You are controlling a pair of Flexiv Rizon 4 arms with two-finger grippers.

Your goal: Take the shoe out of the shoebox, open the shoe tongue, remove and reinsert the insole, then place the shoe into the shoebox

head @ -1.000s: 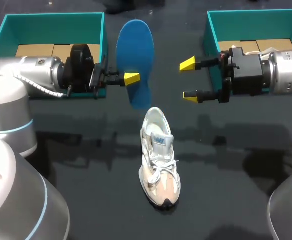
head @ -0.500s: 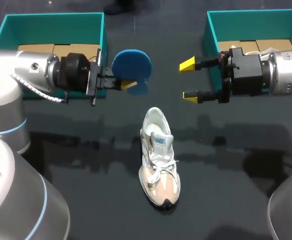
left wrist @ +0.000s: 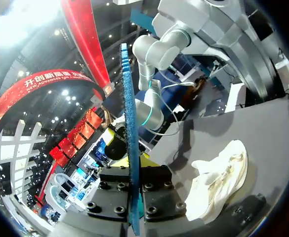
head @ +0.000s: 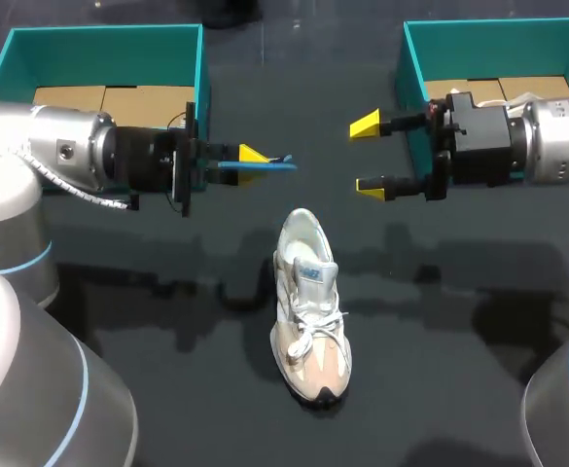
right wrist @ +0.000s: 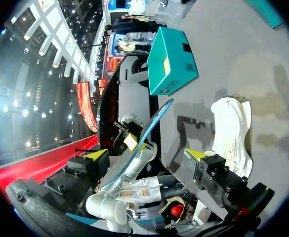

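Two teal boxes stand at the far side of the dark surface: the left shoebox and the right shoebox. Each has brown cardboard in its bottom. The right one is cut off at the view's edge and partly covered by the right arm.

Between the boxes and nearer the robot, the shoe stands upright on its sole, outside both boxes. Its toe points toward the robot and its laces lie over the tongue.

The left fingers are clenched on the blue insole, held in the air beyond the shoe's heel and apart from it. From above the insole lies edge-on (a thin blue line and no more), so its outline is hidden, and both yellow tips show. In the left wrist view the insole again stands edge-on, rising from between the black finger blocks, which cover most of the yellow. The shoe lies off to one side.

The right fingers are spread wide and hold nothing. They hover in front of the right shoebox, opposite the insole. The right wrist view shows them apart, with the shoe ahead beside one of them. The insole shows there as a curved blue sliver, with the left shoebox beyond it.
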